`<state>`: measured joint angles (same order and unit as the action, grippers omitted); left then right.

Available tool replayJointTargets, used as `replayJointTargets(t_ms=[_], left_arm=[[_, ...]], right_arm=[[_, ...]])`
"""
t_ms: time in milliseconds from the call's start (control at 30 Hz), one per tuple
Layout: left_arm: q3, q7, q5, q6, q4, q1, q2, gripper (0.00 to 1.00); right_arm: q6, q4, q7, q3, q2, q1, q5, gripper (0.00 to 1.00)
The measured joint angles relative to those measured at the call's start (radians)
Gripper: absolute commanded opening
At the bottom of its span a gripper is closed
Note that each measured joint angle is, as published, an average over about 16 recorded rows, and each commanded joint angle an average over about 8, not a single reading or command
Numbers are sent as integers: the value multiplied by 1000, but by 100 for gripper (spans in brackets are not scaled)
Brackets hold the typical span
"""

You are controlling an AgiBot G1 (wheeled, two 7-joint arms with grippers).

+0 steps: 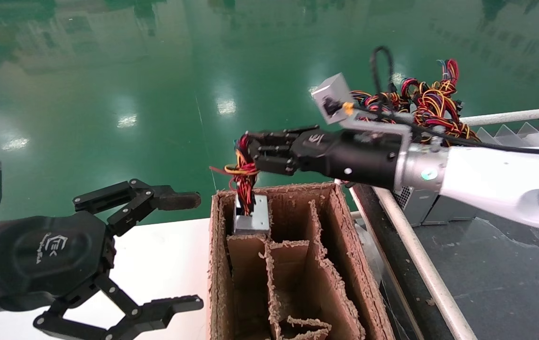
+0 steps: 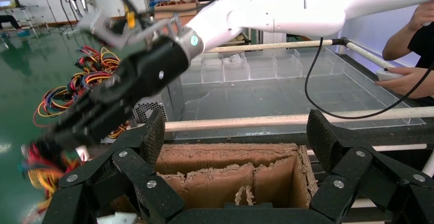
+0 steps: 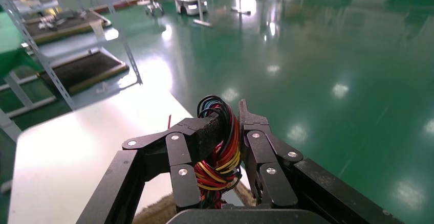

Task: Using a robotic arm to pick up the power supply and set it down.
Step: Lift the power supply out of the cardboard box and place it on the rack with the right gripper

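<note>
My right gripper (image 1: 256,153), on the white robotic arm (image 1: 496,177), is shut on the red, yellow and black wire bundle (image 1: 243,172) of a power supply. Its grey metal body (image 1: 252,221) hangs below from those wires, at the mouth of the far left compartment of a cardboard box (image 1: 214,264). I cannot tell whether the body rests on anything. In the right wrist view the bundle (image 3: 220,157) is pinched between the fingers of the right gripper (image 3: 230,119). My left gripper (image 1: 195,251) is open and empty over the white table (image 1: 165,245), left of the box.
The cardboard box has ragged dividers (image 1: 316,245). More power supplies (image 1: 416,203) with tangled wires (image 1: 432,101) sit on a dark railed platform (image 1: 486,264) to the right. A person's hand (image 2: 404,78) is beyond that platform. Green floor (image 1: 156,94) lies past the table.
</note>
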<state>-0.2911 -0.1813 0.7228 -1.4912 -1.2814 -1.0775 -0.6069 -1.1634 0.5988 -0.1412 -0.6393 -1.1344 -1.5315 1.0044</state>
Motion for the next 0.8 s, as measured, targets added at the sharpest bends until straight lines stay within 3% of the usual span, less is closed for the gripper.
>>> replayJointTargets(t_ms=[367,800], left_arm=[[-1,0,0,0,0,0,0,100],[-1,1,-1,1,0,0,1,100]], right_arm=[[39,255,-135,75,174,11,-78,0],[80,512,-327,147,460,-16,-107,0]])
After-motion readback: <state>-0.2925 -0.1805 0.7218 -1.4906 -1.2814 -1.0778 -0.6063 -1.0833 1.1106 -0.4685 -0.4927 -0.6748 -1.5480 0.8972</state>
